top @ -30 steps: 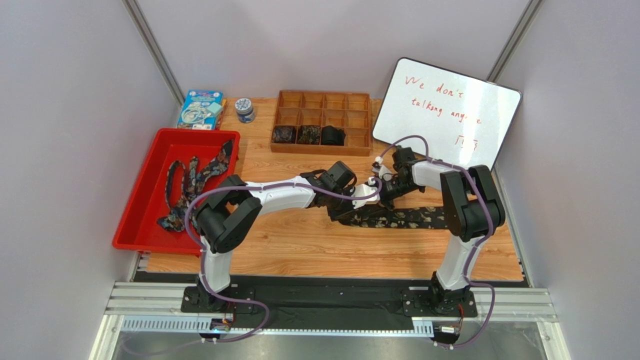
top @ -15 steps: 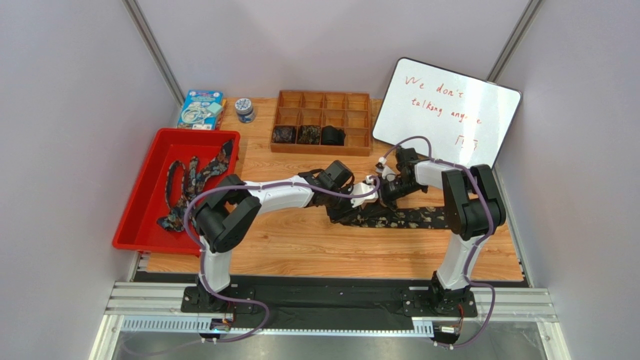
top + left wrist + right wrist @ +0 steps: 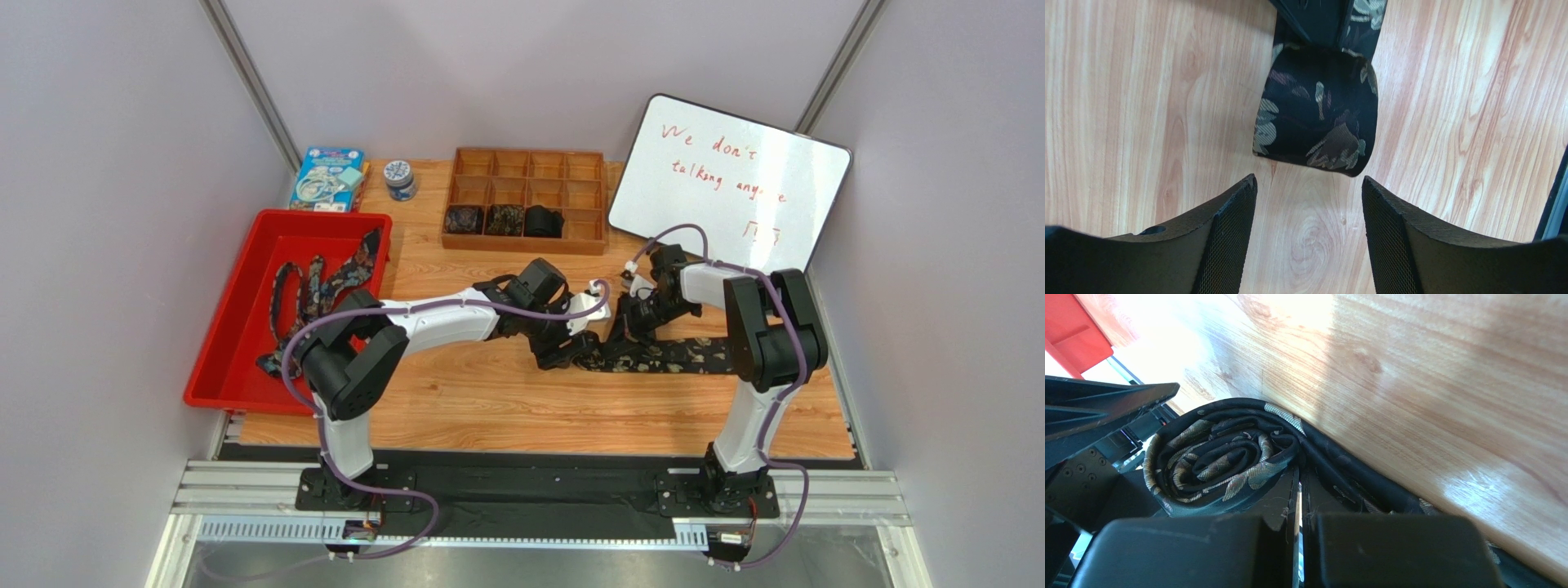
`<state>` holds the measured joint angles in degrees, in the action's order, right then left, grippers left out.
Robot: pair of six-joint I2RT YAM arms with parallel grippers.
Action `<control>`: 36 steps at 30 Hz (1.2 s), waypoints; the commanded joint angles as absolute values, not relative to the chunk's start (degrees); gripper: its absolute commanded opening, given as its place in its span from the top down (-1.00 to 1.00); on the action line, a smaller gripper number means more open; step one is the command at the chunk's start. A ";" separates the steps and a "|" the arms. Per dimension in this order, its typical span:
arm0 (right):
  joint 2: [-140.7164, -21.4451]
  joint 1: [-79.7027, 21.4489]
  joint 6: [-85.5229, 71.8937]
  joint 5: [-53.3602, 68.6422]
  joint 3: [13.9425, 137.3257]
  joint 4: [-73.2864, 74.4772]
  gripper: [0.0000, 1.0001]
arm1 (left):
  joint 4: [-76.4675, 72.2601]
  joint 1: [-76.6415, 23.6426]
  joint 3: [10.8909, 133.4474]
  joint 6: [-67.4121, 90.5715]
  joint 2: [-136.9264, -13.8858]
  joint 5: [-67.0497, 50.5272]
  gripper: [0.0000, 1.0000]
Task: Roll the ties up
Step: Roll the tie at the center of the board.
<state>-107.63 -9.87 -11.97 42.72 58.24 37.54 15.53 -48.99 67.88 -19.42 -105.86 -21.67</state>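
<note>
A dark floral tie (image 3: 681, 358) lies flat across the table, its left end rolled into a coil (image 3: 1315, 125) (image 3: 1223, 456). My left gripper (image 3: 1309, 184) (image 3: 561, 350) stands open just short of the coil, with only bare wood between its fingers. The right gripper (image 3: 1298, 478) (image 3: 628, 326) is shut, its tips resting where the coil meets the flat strip; no fabric shows between the fingers. More ties (image 3: 309, 298) lie loose in the red tray (image 3: 221, 368). Three rolled ties (image 3: 503, 221) sit in the wooden divided box (image 3: 528, 156).
A whiteboard (image 3: 730, 184) leans at the back right, close behind the right arm. At the back left are a blue box (image 3: 328, 179) and a small jar (image 3: 399, 179). The red tray fills the table's left side.
My left gripper opened, let go of the coil and drew back to the left. The right gripper closed at the coil and edged slightly right. The coil stays on the table.
</note>
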 commanded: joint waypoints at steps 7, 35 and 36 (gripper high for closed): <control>-110.65 -9.84 -8.00 35.33 57.30 36.91 1.00 | 4.58 -49.13 69.52 -16.26 -108.71 -28.03 -0.39; -105.21 -9.32 -3.09 41.92 60.55 42.61 0.74 | 13.18 -55.98 73.39 -25.40 -119.35 -18.82 0.42; -105.03 -8.88 -2.82 41.75 61.08 43.50 0.67 | 13.62 -55.99 73.21 -25.75 -119.44 -18.29 0.44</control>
<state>-108.12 -9.19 -7.09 44.84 58.30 39.24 5.54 -54.41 74.52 -21.41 -115.57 -24.01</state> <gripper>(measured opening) 0.117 0.428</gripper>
